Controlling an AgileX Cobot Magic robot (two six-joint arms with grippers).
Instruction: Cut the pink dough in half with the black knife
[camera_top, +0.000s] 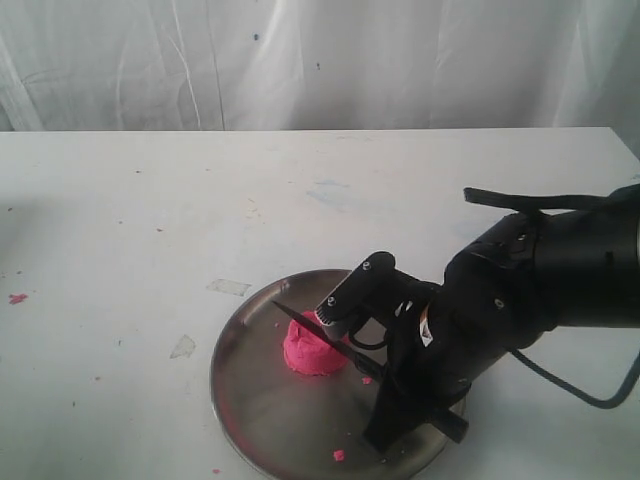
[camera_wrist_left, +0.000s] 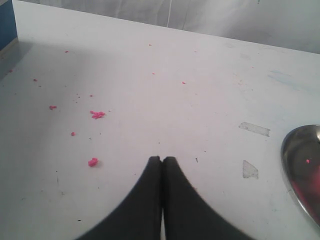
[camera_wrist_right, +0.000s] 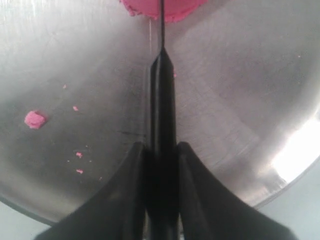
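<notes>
Jaws grip black knife (camera_wrist_right: 162, 100); exterior shows it across pink dough (camera_top: 310, 355).

Right wrist view: pink dough (camera_wrist_right: 162, 9) mostly cropped by frame edge. Exterior view: black knife (camera_top: 300, 318) handle merges with dark right arm (camera_top: 540, 280), outline unclear; cut depth can't tell; steel plate (camera_top: 235, 400) near rim cropped. Left wrist view: blue object (camera_wrist_left: 7, 22) cropped, unidentifiable; left gripper (camera_wrist_left: 161, 160) jaws blurred at root.
</notes>
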